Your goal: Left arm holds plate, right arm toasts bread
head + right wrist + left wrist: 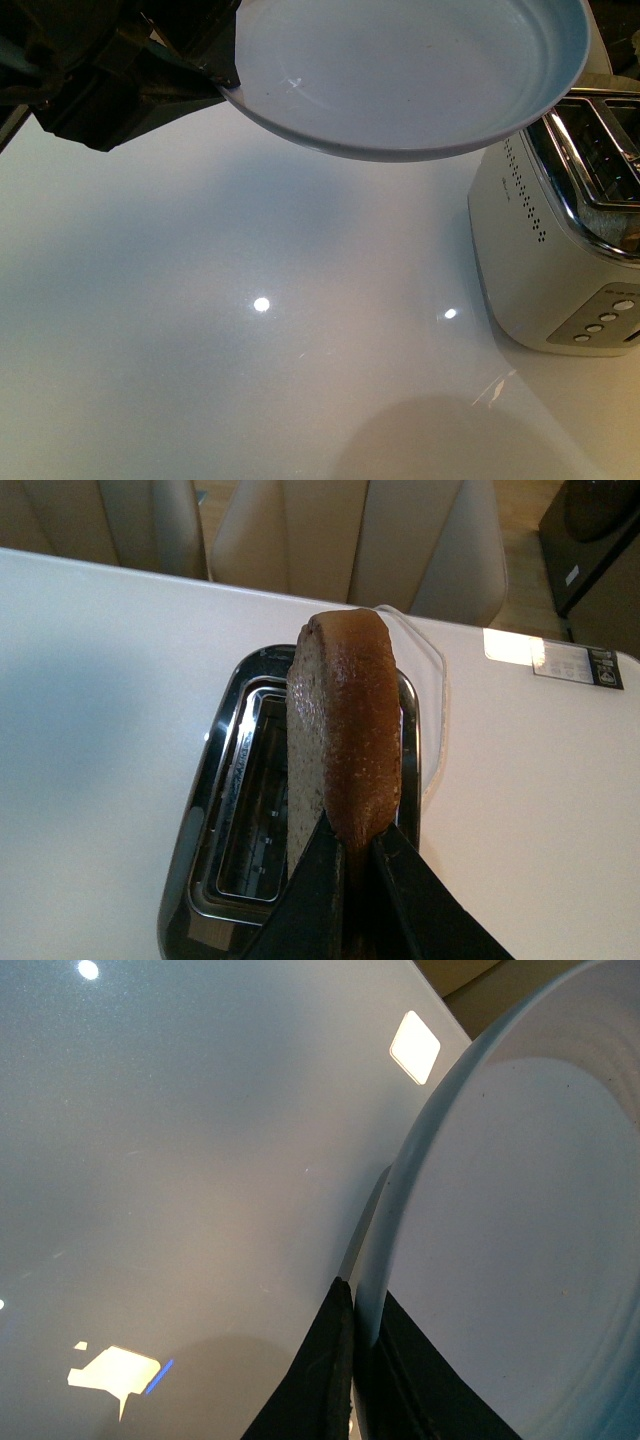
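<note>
Three views — left gripper [222,80] clamps plate [400,70] aloft, right gripper [352,848] pinches bread [340,710] over toaster [198,830]

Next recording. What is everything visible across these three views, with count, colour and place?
plate: one, pale blue-grey, raised above the table, empty
bread: one slice, speckled tan with a brown crust, held on edge over the toaster's slots
toaster: one, cream with a chrome top, on the table to the robot's right
cord: one, white, lying on the table behind the toaster
table: one, glossy white, under everything
chairs: at least two, beige, beyond the table's far edge
left gripper: one, black, clamped on the plate's rim
right gripper: one, black, clamped on one end of the bread
</note>
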